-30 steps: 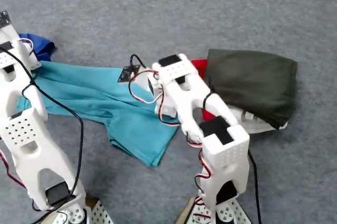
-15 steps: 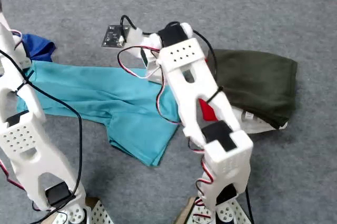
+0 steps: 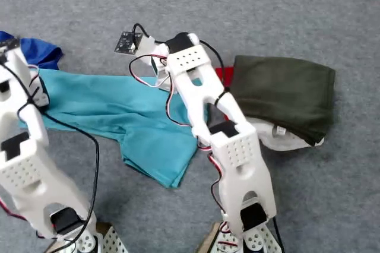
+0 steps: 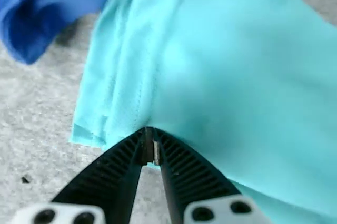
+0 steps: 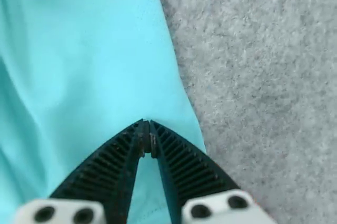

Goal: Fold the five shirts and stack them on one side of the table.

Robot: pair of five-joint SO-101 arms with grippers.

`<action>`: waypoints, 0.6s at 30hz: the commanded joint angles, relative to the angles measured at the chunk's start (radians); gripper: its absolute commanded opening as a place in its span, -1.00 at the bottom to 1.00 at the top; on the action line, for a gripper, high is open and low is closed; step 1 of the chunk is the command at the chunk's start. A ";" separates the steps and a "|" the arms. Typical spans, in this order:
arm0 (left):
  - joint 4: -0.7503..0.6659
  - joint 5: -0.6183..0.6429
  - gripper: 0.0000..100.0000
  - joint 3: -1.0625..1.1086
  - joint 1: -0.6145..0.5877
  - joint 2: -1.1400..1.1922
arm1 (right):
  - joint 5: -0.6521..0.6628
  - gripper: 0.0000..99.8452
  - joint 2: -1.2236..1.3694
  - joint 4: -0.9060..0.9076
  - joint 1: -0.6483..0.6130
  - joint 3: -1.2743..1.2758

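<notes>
Loosely spread teal shirt (image 3: 119, 110) (creased), edges free

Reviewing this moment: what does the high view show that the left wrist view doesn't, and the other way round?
High view, not the left wrist view: the folded dark green shirt lying over a red shirt and a white shirt, and the right arm stretched out over the spread cloth. Left wrist view, not the high view: the left gripper close up, fingers shut and empty by the stitched hem of the light teal shirt. Both: the light teal shirt, the crumpled blue shirt beside it, and the grey felt table.
</notes>
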 commanded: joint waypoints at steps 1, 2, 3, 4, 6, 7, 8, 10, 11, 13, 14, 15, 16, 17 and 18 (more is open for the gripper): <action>-0.170 -0.017 -0.96 0.195 -0.048 -0.124 | -0.002 -0.99 0.018 -0.018 0.047 -0.062; -0.209 -0.028 -0.96 0.233 -0.064 -0.140 | -0.002 -0.99 0.031 -0.018 0.067 -0.070; -0.241 -0.037 -0.96 0.256 -0.081 -0.154 | 0.000 -0.99 0.045 -0.018 0.090 -0.077; -0.259 -0.043 -0.96 0.262 -0.094 -0.163 | 0.008 -0.99 0.061 -0.018 0.110 -0.085; -0.259 -0.051 -0.96 0.244 -0.101 -0.173 | 0.041 -0.99 0.097 -0.017 0.148 -0.096; -0.258 -0.054 -0.96 0.230 -0.101 -0.174 | 0.052 -0.99 0.119 -0.018 0.162 -0.102; -0.256 -0.052 -0.96 0.219 -0.100 -0.176 | 0.057 -0.99 0.139 -0.017 0.173 -0.116; -0.256 -0.052 -0.96 0.195 -0.094 -0.179 | 0.060 -0.99 0.160 -0.003 0.182 -0.156; -0.247 -0.052 -0.96 0.183 -0.087 -0.182 | 0.061 -0.99 0.163 0.003 0.180 -0.176; -0.215 -0.051 -0.96 0.149 -0.074 -0.183 | 0.061 -0.99 0.160 0.014 0.165 -0.199; -0.192 -0.051 -0.96 0.130 -0.071 -0.185 | 0.061 -0.99 0.156 0.026 0.157 -0.206; -0.170 -0.051 -0.96 0.107 -0.066 -0.185 | 0.061 -0.99 0.153 0.046 0.147 -0.223; -0.144 -0.051 -0.96 0.083 -0.066 -0.185 | 0.061 -0.99 0.148 0.072 0.134 -0.248; -0.114 -0.051 -0.96 0.057 -0.066 -0.185 | 0.061 -0.99 0.143 0.100 0.125 -0.269; -0.075 -0.049 -0.96 0.032 -0.066 -0.185 | 0.061 -0.99 0.140 0.127 0.122 -0.291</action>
